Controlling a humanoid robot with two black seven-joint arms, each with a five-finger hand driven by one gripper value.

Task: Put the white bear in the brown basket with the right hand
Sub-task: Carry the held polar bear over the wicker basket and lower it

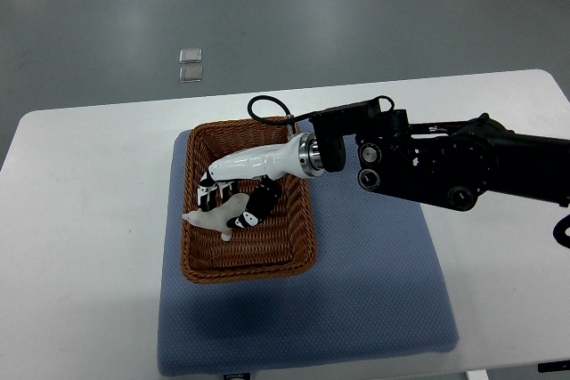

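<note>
Our right robot hand (233,198) reaches in from the right edge and hangs over the brown basket (298,260), its white shell angled down toward the basket's left half. The dark fingers (264,198) curl around the white bear (221,217), which is held at about rim height, above the woven floor. The bear does not yet rest on the weave, so we treat the grip as live: the fingers appear closed on the toy.

The step in hand, as we judge it, is lowering the bear into the basket. To do it well we want the bear fully supported before we let go, so we would lower gently until it settles and then spread the fingers evenly instead of flicking them apart. The bear is held toward the basket's left wall, its snout reaching over the rim. The risk we see is a finger snagging the toy or the wicker on the way out; a straight lift up and back to the right, clear of the rim, would avoid dragging either.

The basket stands on a blue mat (374,309) spread over the white worktop (80,246). The left arm does not show.
</note>
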